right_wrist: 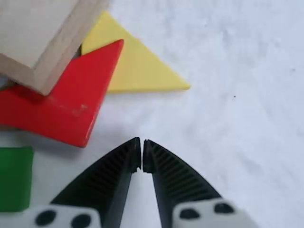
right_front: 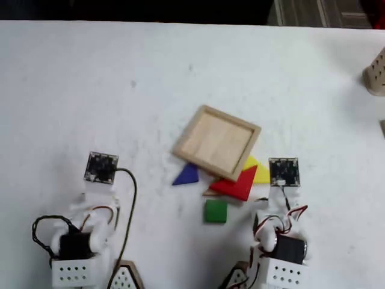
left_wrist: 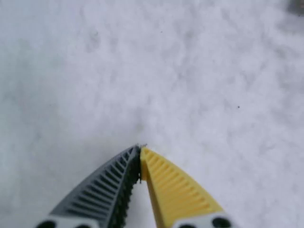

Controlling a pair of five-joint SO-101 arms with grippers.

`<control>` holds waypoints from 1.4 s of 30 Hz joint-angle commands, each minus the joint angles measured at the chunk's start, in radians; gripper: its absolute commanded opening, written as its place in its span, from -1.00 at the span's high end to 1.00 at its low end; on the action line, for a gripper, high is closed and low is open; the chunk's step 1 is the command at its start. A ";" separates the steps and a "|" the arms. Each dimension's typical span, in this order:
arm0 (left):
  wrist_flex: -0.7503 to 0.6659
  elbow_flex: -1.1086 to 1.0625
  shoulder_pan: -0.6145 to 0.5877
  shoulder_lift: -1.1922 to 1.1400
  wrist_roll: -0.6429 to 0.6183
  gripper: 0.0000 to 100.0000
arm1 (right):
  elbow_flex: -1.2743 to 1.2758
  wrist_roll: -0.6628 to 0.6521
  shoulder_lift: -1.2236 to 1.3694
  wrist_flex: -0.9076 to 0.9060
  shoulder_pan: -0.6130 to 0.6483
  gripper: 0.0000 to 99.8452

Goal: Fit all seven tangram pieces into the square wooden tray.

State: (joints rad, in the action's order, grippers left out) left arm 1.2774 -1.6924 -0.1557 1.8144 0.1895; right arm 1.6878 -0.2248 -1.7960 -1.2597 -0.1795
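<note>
The pale, smooth-grained square wooden tray (right_front: 202,165) is set askew on the white table (right_front: 90,78). Its near edge is laid over a flat red triangle (right_wrist: 61,107) and a yellow triangle (right_wrist: 135,66). A blue triangle (right_front: 187,175) is seen just beside the tray, and a green square (right_front: 215,211) near the red triangle. The left gripper (left_wrist: 140,149), with one ribbed finger grey and one yellow, is pressed together on nothing over bare table. The right gripper (right_wrist: 141,142), ribbed black, is likewise closed near the red triangle.

Matt, pale wooden tray (right_front: 218,143); smooth, faintly glossy red piece (right_wrist: 61,102); matt yellow piece (right_wrist: 137,71); rough-textured white table (right_front: 90,90).
</note>
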 commanded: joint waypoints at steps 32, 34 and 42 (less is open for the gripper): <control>-0.235 0.937 0.243 -0.935 -0.104 0.95 | -0.058 -0.003 -0.007 -0.018 -0.306 0.96; -0.235 1.014 0.309 -1.067 -0.104 0.95 | -0.058 -0.003 -0.007 -0.018 -0.306 0.96; -0.236 1.318 0.484 -1.589 -0.103 0.55 | -0.058 -0.003 -0.007 -0.018 -0.306 0.96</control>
State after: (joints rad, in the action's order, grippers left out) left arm 1.0472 -0.5201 0.2693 0.3905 0.0974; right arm 1.6632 -0.2248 -1.7960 -1.2720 -0.4803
